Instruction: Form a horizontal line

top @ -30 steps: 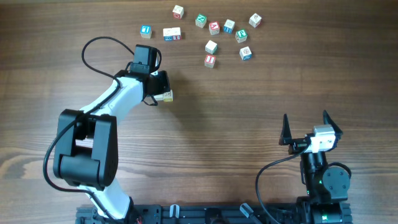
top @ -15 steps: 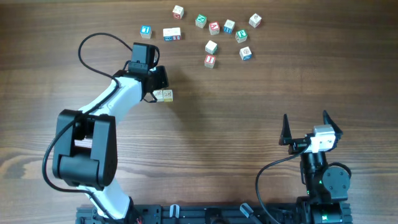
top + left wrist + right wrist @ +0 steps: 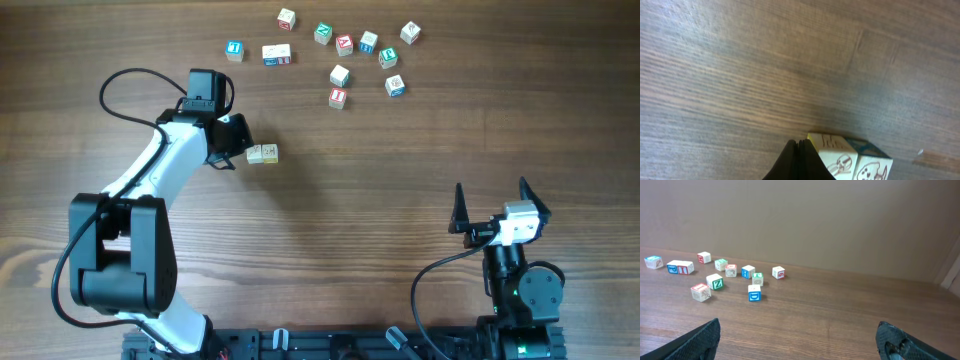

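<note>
Brown wood-grain table (image 3: 400, 250) showed in every view. White-and-black left arm (image 3: 170, 170) reached out to mid-table. Black right arm (image 3: 515, 280) sat at the near edge, well apart from everything.

Right hand (image 3: 491, 192): fingers spread wide, nothing between them. Left hand (image 3: 236, 152): fingers pressed together, gripping nothing. Its tip was just beside the left end of the horizontal line (image 3: 262, 153); touching or not, couldn't tell.

That line was only a start: two small pale wooden alphabet cubes, touching side by side, mid-table. It lay well apart from the loose pale wooden letter cubes (image 3: 340, 75) scattered near the far edge.

Risks, as judged:
- A nudge from the closed tip that lands off-centre could twist the pair or split it, so the row would go crooked.
- Any withdrawal or sweep of the left hand could drag the near cube along.
- The loose cubes sat close together, so reaching for one could knock its neighbours further out of place.
- The far two-cube block (image 3: 276, 54) could be taken for the row, leaving two separate starts.
- Each added cube set down askew would leave a gap or a step in the line.

Counts:
- 2 arms, 2 hands.
- 14 cubes: 2 in the line, 2 in the far block, 10 singles.
</note>
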`<state>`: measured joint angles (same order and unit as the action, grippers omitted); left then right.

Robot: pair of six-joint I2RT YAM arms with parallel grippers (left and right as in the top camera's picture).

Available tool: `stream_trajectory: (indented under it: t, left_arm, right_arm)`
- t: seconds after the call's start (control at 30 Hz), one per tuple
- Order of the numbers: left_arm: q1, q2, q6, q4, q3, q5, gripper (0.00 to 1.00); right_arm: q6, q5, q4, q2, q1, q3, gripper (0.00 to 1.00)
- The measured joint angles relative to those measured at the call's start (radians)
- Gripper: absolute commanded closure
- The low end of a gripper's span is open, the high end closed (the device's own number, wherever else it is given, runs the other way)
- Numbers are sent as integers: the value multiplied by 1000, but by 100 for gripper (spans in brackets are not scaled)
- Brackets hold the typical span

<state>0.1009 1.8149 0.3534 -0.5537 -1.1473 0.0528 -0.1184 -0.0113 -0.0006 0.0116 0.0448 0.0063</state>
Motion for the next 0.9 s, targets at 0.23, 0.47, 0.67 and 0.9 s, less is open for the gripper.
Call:
stream_trajectory:
  t: [0.23, 0.47, 0.67, 0.9]
  left_arm:
    - [0, 19, -19, -21, 0, 21, 96]
    - [3, 40, -35, 4, 0, 24, 96]
    - [43, 40, -79, 16, 0, 24, 96]
    - [54, 40, -90, 18, 0, -7, 96]
  right_arm:
    - [0, 0, 0, 0, 0, 0, 0]
    - [0, 0, 0, 0, 0, 0, 0]
    - [0, 0, 0, 0, 0, 0, 0]
    - [0, 0, 0, 0, 0, 0, 0]
